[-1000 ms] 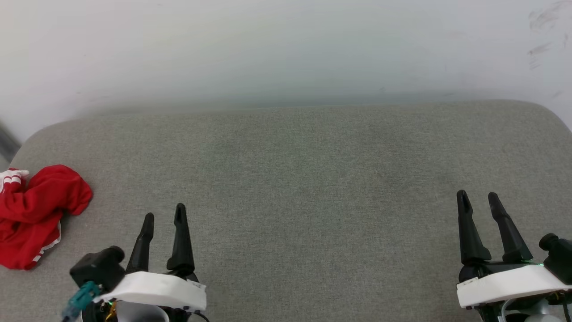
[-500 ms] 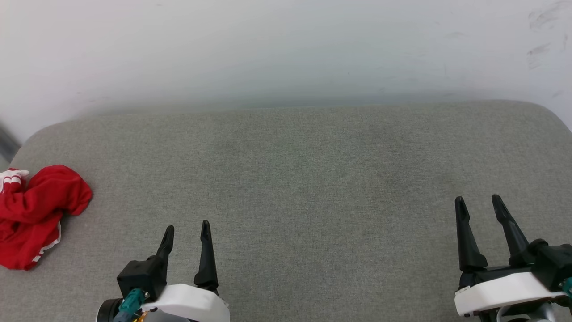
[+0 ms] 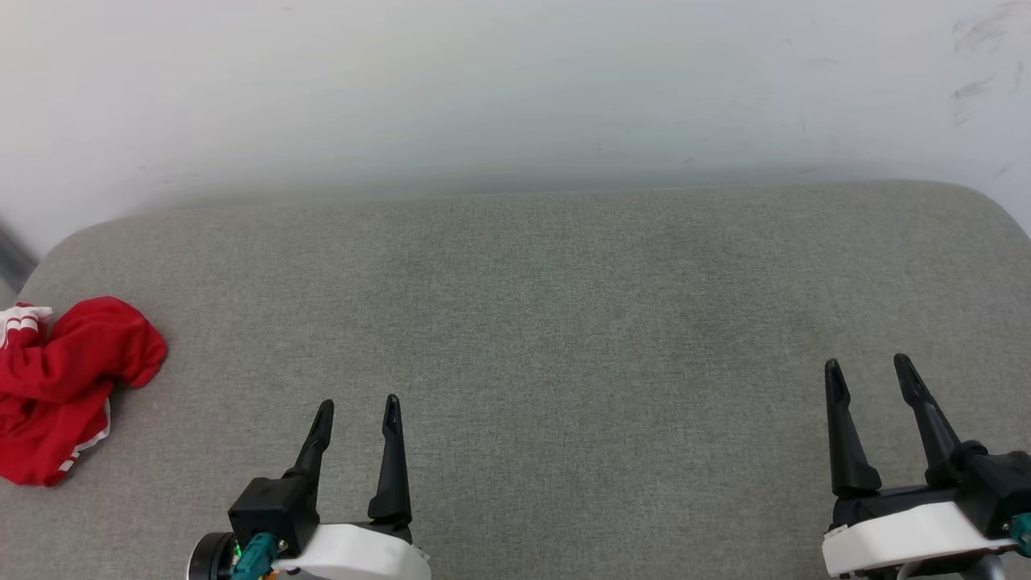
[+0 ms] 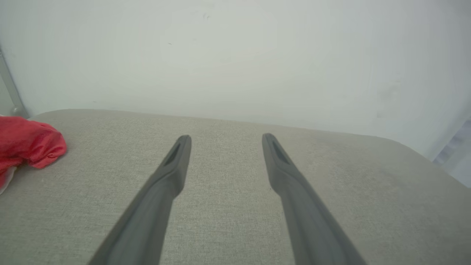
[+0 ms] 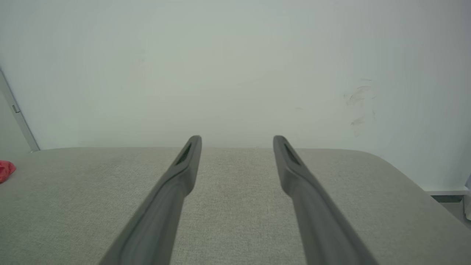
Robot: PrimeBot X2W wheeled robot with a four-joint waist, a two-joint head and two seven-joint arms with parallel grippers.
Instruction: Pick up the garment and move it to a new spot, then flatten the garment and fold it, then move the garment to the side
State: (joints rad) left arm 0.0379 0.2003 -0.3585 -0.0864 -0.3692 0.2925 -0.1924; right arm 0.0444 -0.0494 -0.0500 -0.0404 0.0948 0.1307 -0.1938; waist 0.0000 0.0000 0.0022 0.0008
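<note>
Black pincers (image 3: pixel 358 403) (image 3: pixel 868 363) agape, both empty

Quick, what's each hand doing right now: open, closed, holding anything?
Left hand: open, holding nothing; the crumpled red fabric T-shirt with white trim lies apart, off to its left.
Right hand: open, holding nothing.

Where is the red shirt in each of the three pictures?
Head view: the shirt lies crumpled at the far left edge, below the middle.
Left wrist view: at the left edge, about halfway down.
Right wrist view: a small red bit at the far left edge.
Shared landmark: the grey cushion it lies on, with the white wall behind.
</note>
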